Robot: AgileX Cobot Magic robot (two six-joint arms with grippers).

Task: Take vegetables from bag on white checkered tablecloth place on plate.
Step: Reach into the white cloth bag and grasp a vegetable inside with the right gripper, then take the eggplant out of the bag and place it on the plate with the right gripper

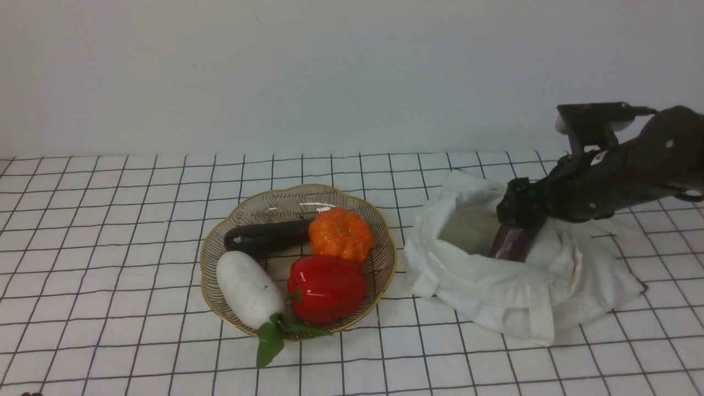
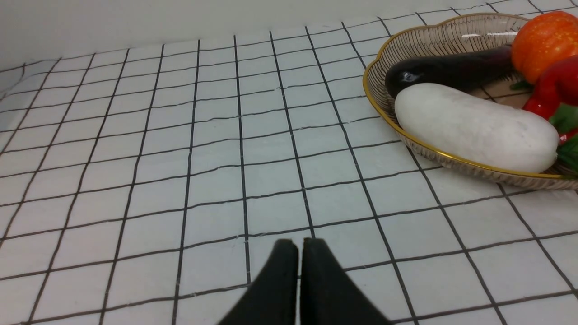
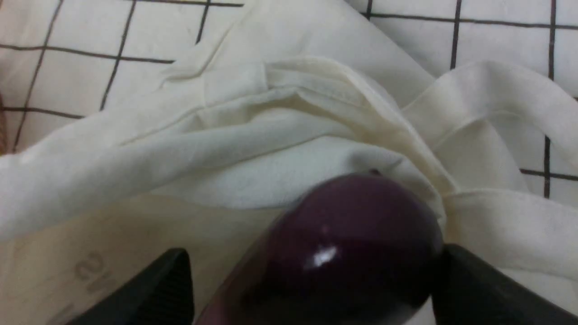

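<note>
On the right, the right pincer (image 3: 311,275) stands spread around the purple eggplant (image 3: 347,243) in the white bag (image 1: 495,280).

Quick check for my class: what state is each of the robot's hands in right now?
Left hand: closed, holding nothing.
Right hand: open, its fingers on either side of the purple eggplant in the bag, not clamped on it.
</note>
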